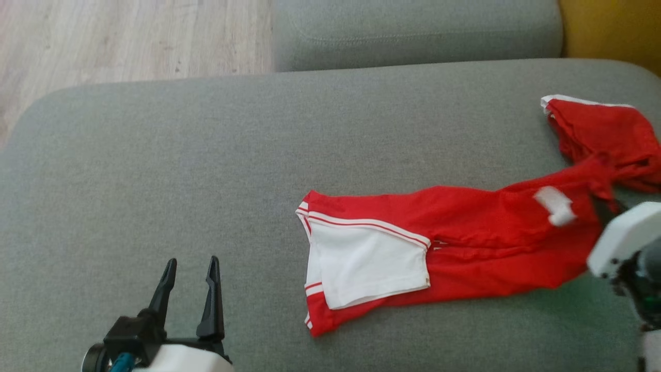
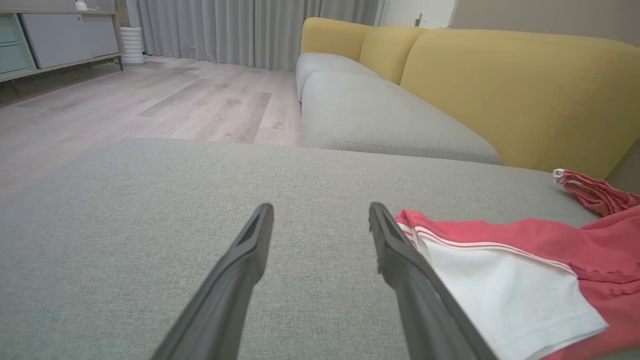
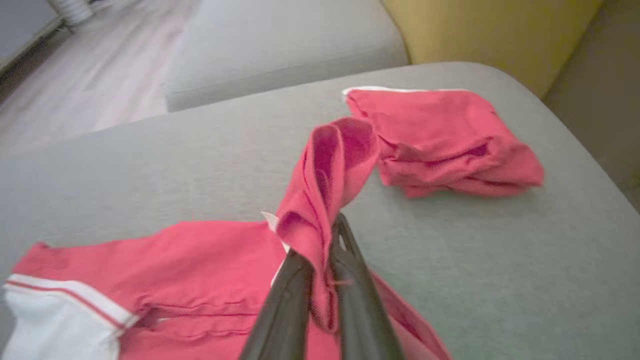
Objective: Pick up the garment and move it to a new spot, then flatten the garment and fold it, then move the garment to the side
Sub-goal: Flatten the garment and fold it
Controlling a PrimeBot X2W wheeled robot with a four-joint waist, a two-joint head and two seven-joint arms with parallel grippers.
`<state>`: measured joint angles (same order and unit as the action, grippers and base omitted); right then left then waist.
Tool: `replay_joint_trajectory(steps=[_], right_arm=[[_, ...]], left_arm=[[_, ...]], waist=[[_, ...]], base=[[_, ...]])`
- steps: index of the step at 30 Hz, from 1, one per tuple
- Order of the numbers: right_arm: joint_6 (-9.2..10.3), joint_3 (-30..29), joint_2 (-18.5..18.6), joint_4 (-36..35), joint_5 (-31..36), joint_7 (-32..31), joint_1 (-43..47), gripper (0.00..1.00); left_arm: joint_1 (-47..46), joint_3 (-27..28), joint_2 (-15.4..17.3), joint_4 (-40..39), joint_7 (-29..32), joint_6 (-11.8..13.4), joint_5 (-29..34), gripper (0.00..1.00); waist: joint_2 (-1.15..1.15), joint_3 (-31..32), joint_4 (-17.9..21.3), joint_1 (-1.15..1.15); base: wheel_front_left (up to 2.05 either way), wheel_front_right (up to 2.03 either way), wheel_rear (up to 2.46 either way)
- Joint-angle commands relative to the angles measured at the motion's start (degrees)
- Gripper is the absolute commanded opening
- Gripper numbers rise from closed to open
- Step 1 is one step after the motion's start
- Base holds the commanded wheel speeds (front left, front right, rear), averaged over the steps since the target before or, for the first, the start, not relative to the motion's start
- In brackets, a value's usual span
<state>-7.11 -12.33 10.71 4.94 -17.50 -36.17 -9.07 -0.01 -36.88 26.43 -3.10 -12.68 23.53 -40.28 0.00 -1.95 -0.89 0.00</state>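
Observation:
The garment (image 1: 465, 232) is red with a white panel and white stripes. It lies stretched across the grey cushion (image 1: 155, 155), and its far end is bunched at the right (image 1: 604, 129). In the right wrist view my right gripper (image 3: 322, 240) is shut on a raised red fold of the garment (image 3: 325, 175), lifted a little off the cushion. My right arm's pale wrist (image 1: 622, 235) sits at the garment's right end. My left gripper (image 1: 192, 261) stands open and holds nothing, to the left of the white panel (image 2: 500, 295), with the left gripper (image 2: 320, 207) pointing across bare cushion.
A second grey seat cushion (image 1: 413, 31) lies beyond, with a yellow backrest (image 2: 500, 90) to the right. Wood floor (image 1: 103, 41) borders the cushion's far left edge. A low cabinet (image 2: 50, 35) and curtains (image 2: 250, 30) stand far off.

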Motion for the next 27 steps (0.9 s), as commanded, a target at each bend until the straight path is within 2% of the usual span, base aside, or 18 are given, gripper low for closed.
replay_joint_trajectory(steps=[1,6,10,18,27], right_arm=[[-0.37,2.3,0.1,-4.5,-0.9,-1.0,-0.2,0.00],[-0.37,8.1,-3.6,-11.4,-3.1,-3.4,1.1,0.00],[-0.37,12.3,-6.8,-12.2,-6.0,-2.4,0.6,0.00],[-0.37,23.8,-7.8,-4.3,-15.4,5.1,-1.5,0.00],[-0.37,32.1,-7.8,7.9,-19.1,11.2,-6.7,0.00]], left_arm=[[-2.8,2.3,0.8,-1.2,-0.4,-0.1,0.1,1.00],[-2.8,2.1,0.7,-1.5,-0.4,0.0,0.1,1.00],[-2.7,2.1,0.8,-1.6,-0.3,0.0,0.0,1.00],[-4.1,1.0,0.4,-1.6,0.3,-0.6,0.5,1.00],[-5.3,0.1,-0.5,-0.4,0.2,-1.5,0.6,1.00]], waist=[[0.00,0.5,0.0,0.00],[0.00,1.1,-0.7,0.00],[0.00,0.9,-1.6,0.00],[0.00,-0.2,-5.5,0.00],[0.00,-1.5,-9.4,0.00]], base=[[0.00,0.00,0.00],[0.00,0.00,0.00],[0.00,0.00,0.00],[0.00,0.00,0.00],[0.00,0.00,0.00]])
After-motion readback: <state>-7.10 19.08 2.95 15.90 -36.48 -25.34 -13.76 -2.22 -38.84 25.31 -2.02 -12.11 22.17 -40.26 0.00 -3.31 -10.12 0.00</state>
